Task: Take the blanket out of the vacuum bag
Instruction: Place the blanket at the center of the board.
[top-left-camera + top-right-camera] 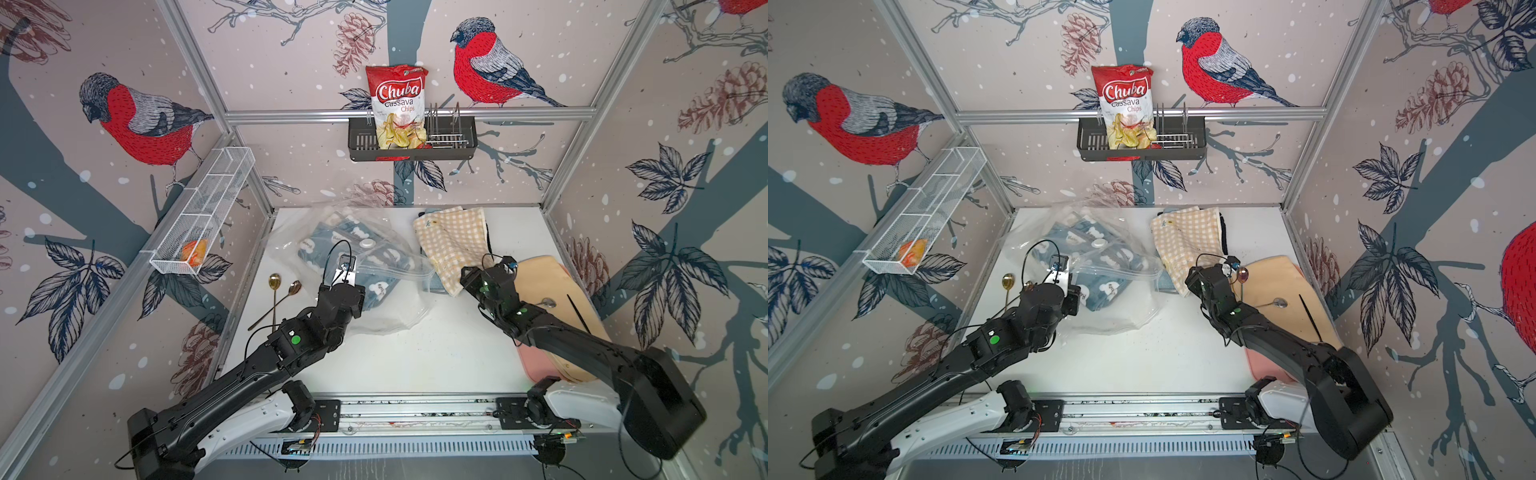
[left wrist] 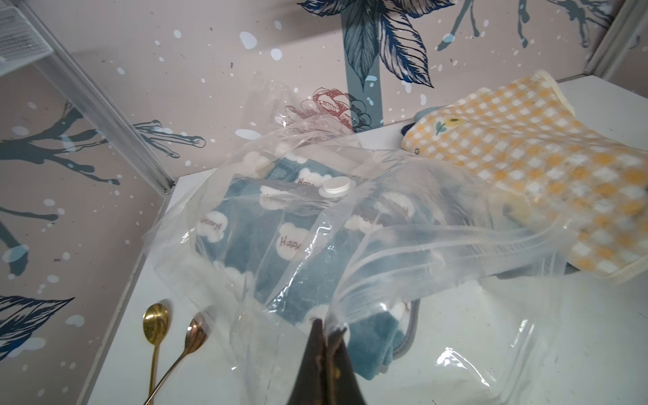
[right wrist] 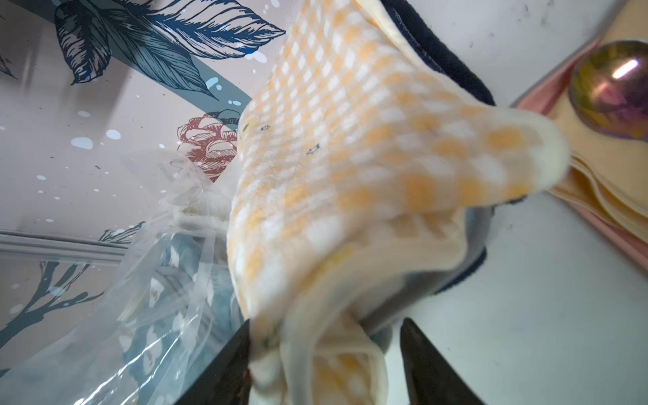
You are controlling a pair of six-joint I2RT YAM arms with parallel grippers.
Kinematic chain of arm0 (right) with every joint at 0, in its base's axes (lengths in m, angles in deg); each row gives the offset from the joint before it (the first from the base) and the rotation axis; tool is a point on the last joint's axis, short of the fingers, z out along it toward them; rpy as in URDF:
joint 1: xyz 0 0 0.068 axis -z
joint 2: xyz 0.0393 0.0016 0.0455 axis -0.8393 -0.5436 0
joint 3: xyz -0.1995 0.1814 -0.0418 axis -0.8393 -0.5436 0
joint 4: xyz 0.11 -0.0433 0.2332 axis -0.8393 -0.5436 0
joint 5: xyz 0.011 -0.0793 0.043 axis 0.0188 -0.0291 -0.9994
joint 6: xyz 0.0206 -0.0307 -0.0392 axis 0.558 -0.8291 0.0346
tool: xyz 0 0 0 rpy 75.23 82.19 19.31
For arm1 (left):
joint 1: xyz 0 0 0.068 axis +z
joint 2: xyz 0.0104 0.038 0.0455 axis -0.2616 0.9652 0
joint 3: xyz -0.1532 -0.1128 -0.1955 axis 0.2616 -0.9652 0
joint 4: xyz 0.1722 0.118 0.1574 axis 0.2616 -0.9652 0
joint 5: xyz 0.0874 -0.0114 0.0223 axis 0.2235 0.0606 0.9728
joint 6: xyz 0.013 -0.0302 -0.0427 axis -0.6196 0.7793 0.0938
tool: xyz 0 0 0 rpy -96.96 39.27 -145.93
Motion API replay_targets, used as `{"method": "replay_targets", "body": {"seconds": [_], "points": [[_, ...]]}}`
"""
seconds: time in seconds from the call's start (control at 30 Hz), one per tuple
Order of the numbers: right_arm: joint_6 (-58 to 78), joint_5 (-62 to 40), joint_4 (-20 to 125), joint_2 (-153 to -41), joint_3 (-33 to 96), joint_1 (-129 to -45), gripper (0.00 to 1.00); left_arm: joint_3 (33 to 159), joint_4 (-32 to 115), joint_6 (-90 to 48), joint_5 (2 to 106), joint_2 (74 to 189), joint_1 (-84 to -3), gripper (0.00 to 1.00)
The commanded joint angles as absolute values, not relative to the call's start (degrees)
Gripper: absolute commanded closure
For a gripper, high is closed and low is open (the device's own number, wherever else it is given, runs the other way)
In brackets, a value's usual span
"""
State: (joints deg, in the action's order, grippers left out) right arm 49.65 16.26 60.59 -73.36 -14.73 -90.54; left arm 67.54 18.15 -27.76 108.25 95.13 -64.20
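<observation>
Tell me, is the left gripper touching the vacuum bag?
Touching. The left wrist view shows the left gripper shut on the clear edge of the vacuum bag.

Robot arms: two, left arm, right arm.
Grippers: two, left gripper, right gripper.
Vacuum bag: one; white valve cap: one.
Blue cloud-print blanket inside: one.
Yellow checked cloth: one; navy cloth under it: one.
Spoons: four seen, gold spoon, copper-toned spoon, iridescent spoon, silver spoon.
Black stick: one.
Beige mats: stacked, number unclear; pink mat: one.
Chuba cassava chips bag: one.
Black wall basket: one; wire rack in it: one.
White mesh basket: one; orange packet: one.
</observation>
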Motion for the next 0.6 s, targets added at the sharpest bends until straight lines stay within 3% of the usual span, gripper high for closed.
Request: {"method": "replay_targets", "body": {"seconds": [0.0,0.1,0.2,0.3,0.5,0.57], "points": [[46.47,15.36,50.71,-65.54,-15.00,-90.96,0.34,67.88,18.12,-25.23,115.68,93.70,-63.13,1.00],[42.46,19.20,44.35,-59.12,-11.66,-91.63,0.35,67.13,18.92,-24.72,117.45,91.73,-61.74,1.00],[35.90,18.11,43.18,-61.13,-5.54,-88.67,0.36,67.12,19.44,-24.81,115.76,91.51,-60.21,1.00],[28.69,9.27,43.89,-71.61,3.69,-83.67,0.40,67.12,19.66,-25.12,113.73,92.54,-59.40,1.00],[13.34,9.17,37.00,-98.86,29.72,-88.08,0.43,67.11,18.95,-24.06,116.81,92.71,-59.29,1.00],[9.62,13.60,30.85,-108.91,40.88,-90.15,0.45,66.78,19.44,-24.51,116.86,92.25,-59.20,1.00]]}}
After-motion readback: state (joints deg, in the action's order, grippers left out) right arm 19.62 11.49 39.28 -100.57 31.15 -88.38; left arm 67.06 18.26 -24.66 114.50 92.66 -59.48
